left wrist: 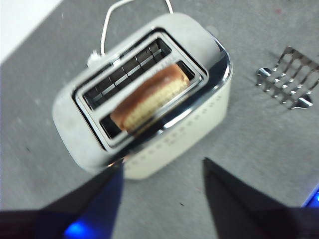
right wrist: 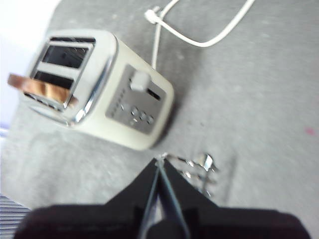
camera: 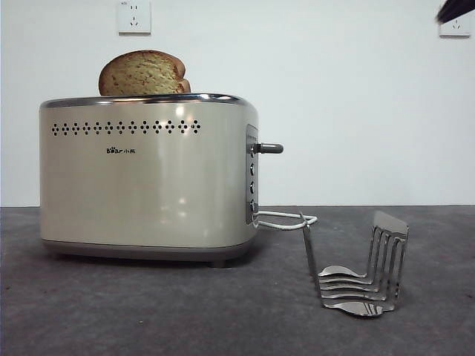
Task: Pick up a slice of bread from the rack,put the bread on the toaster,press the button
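Observation:
The slice of bread [camera: 142, 73] stands in a slot of the cream toaster [camera: 148, 178], its round top sticking out above the chrome rim. It also shows in the left wrist view [left wrist: 152, 97] and the right wrist view [right wrist: 42, 88]. The silver lever button [camera: 269, 148] sticks out from the control panel, high in its slot [right wrist: 140, 80]. The wire rack [camera: 360, 271] stands empty to the right of the toaster. My left gripper [left wrist: 162, 169] is open, high above the toaster. My right gripper [right wrist: 159, 167] is shut and empty, high above the rack [right wrist: 199, 167].
A white power cord [camera: 286, 220] lies behind the toaster's panel end [right wrist: 199, 37]. Two wall sockets [camera: 134, 16] are on the white wall. A black arm tip [camera: 454, 9] shows at the top right corner. The table [camera: 148, 311] is dark grey.

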Robot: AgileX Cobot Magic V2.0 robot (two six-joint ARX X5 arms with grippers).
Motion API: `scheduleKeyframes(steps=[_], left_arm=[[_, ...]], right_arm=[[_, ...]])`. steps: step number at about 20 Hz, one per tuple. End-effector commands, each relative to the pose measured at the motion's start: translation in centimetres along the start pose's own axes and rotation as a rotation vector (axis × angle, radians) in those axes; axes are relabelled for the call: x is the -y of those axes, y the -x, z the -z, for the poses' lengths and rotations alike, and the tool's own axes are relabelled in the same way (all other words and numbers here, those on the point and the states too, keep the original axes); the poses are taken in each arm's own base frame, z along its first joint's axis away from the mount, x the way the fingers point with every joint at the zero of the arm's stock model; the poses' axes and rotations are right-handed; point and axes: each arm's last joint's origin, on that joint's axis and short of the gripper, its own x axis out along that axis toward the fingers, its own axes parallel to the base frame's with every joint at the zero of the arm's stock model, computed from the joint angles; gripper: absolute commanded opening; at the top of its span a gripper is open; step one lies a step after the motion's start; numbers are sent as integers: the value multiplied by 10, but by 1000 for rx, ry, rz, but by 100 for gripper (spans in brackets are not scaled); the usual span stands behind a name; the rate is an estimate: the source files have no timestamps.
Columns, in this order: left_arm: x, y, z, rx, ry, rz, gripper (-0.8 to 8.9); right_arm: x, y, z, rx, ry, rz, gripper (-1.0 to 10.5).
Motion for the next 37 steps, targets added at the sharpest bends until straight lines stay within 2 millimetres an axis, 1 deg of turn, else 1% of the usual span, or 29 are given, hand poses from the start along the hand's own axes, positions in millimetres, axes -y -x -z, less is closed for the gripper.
scheduleKeyframes(steps=[1,4,10,13,19,23,25,31,34,37], left_arm=[[1,4,2,7,77,2,23],[2,5,7,-35,115,12,22],[3,21,14,15,203,22,21],[6,30,18,50,246,75,21],[10,46,25,111,278,165,22],[11,58,32,147,317,164,22],[12,65,37,167,332,162,22],[14,83,48,222,360,158,22],[15,87,52,237,376,159,22],[15,89,52,240,382,157,21]], right_arm=[[2,-19,-10,-16,-20,-55,-1],[5,-49,-21,-30,-32,-105,-2],[9,-103,-35,-44,-111,-189,-6],[12,-129,-37,-95,-147,-296,-7],[14,-176,-31,-151,-195,-340,-7],[19,-194,-27,-166,-222,-334,-7],[22,-200,-27,-174,-230,-328,-7],[23,-204,-26,-159,-232,-284,-7],[23,-208,-24,-162,-233,-274,-7],[27,-216,-22,-174,-244,-270,-7]])
